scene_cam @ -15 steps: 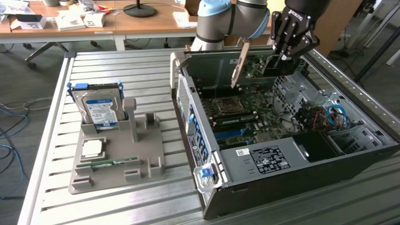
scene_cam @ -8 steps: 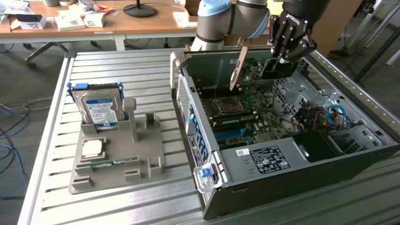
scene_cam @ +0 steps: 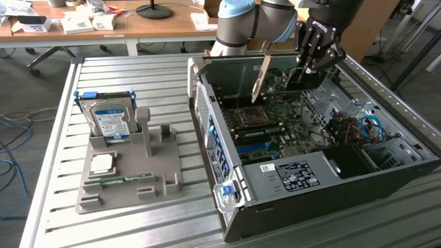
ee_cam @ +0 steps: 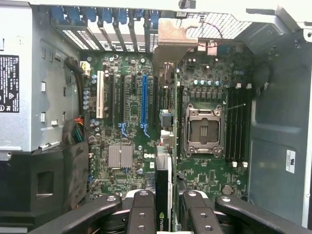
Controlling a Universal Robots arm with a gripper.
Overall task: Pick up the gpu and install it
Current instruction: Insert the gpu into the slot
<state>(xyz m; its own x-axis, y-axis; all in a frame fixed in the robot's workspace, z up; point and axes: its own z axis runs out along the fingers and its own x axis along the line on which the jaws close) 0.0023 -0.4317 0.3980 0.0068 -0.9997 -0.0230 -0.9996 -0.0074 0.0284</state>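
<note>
My gripper hangs over the open computer case, shut on the gpu. The card hangs upright just above the motherboard, its metal bracket slanting toward the rear wall of the case. In the wrist view the gpu appears edge-on between the two black fingers, with the bracket at its far end near the rear slot openings. The card's line lies beside the blue expansion slot, between it and the CPU socket.
A grey holder stands on the slatted table at the exterior view's left, carrying a blue-labelled hard drive, a processor chip and a green memory stick. Wooden desks line the back. The power supply and cables crowd one side of the case.
</note>
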